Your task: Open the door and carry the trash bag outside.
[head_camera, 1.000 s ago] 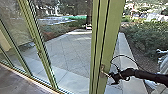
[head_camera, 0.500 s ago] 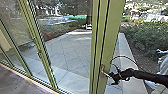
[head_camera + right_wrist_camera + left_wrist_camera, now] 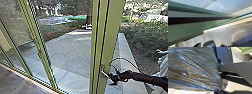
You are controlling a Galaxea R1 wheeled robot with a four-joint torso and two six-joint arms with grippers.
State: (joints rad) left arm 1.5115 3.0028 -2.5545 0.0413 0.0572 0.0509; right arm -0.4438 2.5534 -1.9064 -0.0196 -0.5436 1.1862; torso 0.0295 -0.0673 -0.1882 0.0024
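1. Trash bag (image 3: 196,70): one, of thin, shiny, see-through plastic; it loomed large before your left wrist camera, its creases drawn together to a narrow gather.
2. Left claw: you could not tell whether it was spread, pressed together or pinching the bag.
3. Right claw (image 3: 111,77): it was at the free end of the pale door handle (image 3: 103,71); you could not tell whether it was spread or pinching the lever.
4. Green door post (image 3: 108,37): upright, grooved lengthwise, bearing that handle low down, in front of your robot.
5. Black right arm (image 3: 147,77): it reached in from the right of your head view, a thin cable (image 3: 122,59) looped above it.
6. Glass panels (image 3: 15,22): green-framed, standing to your left.
7. Paved ground (image 3: 72,50): light slabs, seen beyond the glass.
8. Bushes (image 3: 147,35): leafy, outdoors, to your right.
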